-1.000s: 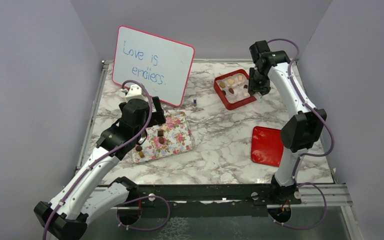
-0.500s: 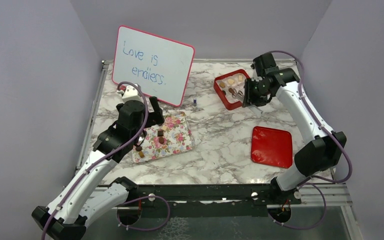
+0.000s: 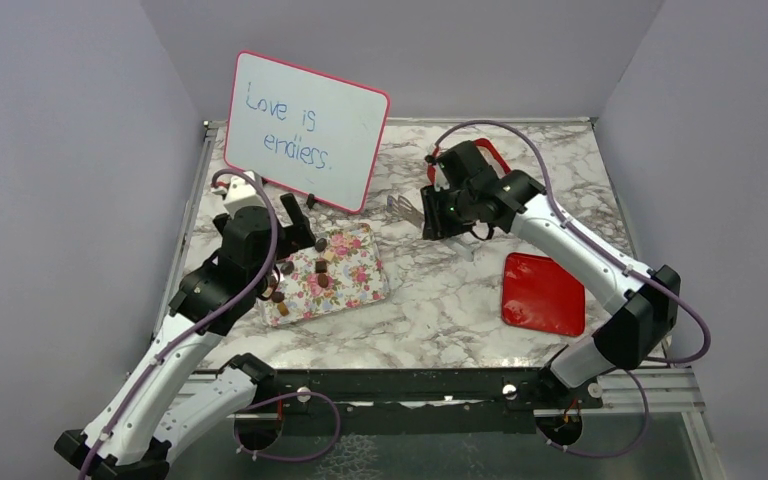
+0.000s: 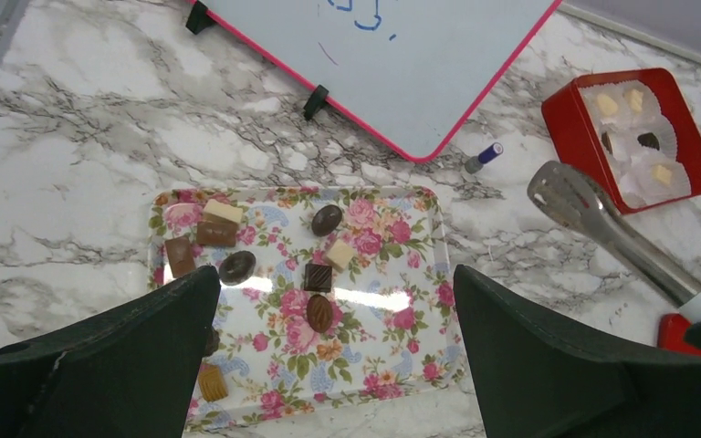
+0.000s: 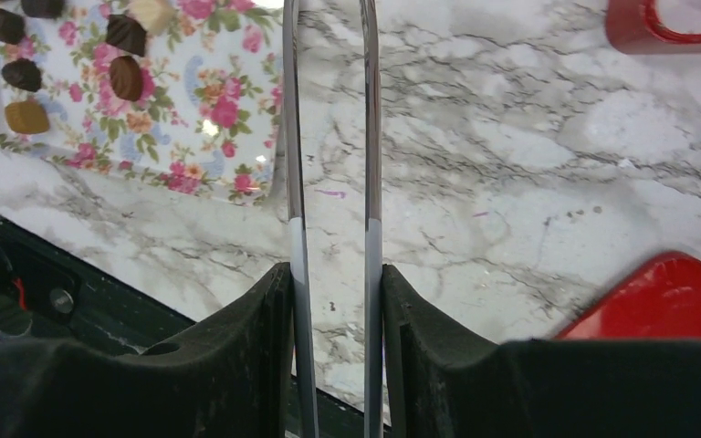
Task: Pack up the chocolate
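Note:
Several small chocolates, dark, brown and pale, lie on the pink floral tray; they also show in the top view and the right wrist view. A few more sit in white liners in the red box. My left gripper is open and empty above the tray's far left corner. My right gripper is shut on metal tongs, whose tips hang over the marble between box and tray, slightly apart and empty. The tongs also show in the left wrist view.
A whiteboard stands behind the tray on clips. A red lid lies at the front right. The red box is mostly hidden behind my right arm. A small marker cap lies by the whiteboard.
My right arm has swung left from over the red box toward the floral tray, carrying the tongs. My left gripper has drawn back slightly to the left.

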You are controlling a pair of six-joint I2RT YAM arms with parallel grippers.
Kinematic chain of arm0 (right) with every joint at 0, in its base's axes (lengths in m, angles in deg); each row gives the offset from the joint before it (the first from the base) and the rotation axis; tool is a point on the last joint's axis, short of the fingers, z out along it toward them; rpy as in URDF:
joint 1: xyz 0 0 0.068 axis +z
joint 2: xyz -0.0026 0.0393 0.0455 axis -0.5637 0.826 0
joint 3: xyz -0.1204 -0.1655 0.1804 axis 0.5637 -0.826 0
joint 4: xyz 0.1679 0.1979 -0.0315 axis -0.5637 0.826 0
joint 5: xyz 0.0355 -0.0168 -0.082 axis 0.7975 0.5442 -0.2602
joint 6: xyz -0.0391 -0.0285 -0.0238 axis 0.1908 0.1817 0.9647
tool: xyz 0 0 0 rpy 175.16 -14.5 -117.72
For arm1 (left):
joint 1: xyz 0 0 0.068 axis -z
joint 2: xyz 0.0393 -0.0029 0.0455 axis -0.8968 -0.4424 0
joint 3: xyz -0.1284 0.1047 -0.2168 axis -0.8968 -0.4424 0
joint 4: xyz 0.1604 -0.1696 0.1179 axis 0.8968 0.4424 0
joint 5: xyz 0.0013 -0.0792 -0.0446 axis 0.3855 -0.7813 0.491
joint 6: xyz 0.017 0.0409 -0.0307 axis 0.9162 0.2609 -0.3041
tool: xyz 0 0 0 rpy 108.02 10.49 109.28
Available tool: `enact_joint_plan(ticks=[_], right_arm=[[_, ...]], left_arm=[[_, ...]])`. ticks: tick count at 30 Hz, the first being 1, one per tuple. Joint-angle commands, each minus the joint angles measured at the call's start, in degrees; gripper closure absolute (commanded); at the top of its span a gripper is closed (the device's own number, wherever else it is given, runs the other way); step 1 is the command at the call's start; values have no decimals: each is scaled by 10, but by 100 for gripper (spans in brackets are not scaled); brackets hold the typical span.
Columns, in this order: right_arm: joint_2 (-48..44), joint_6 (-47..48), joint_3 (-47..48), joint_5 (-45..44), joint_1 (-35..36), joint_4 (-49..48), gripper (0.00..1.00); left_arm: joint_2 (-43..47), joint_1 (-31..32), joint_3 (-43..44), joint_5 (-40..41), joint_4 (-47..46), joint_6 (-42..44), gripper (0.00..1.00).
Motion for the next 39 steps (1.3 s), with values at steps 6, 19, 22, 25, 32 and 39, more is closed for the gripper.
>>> enact_joint_plan(ticks=[6,19,22,25,32,39], right_arm=[[56,-60,49,-67,102,-18,60],[177,-76,144,-114,257,1,59],[205,-66,180,-123,278,23,57],[227,-57,196,-140,294,37,56],[250,-50,211,-149,306,54,56],[272,-44,228,-158,319,67,56]], left_arm=[[1,-2,91,113,26,20,1],[10,-2,124,148,26,53,1],[17,-2,122,159,26,57,1],[23,-2,120,163,26,61,1],[34,-2,128,167,26,62,1],[42,-2,127,165,26,61,1]])
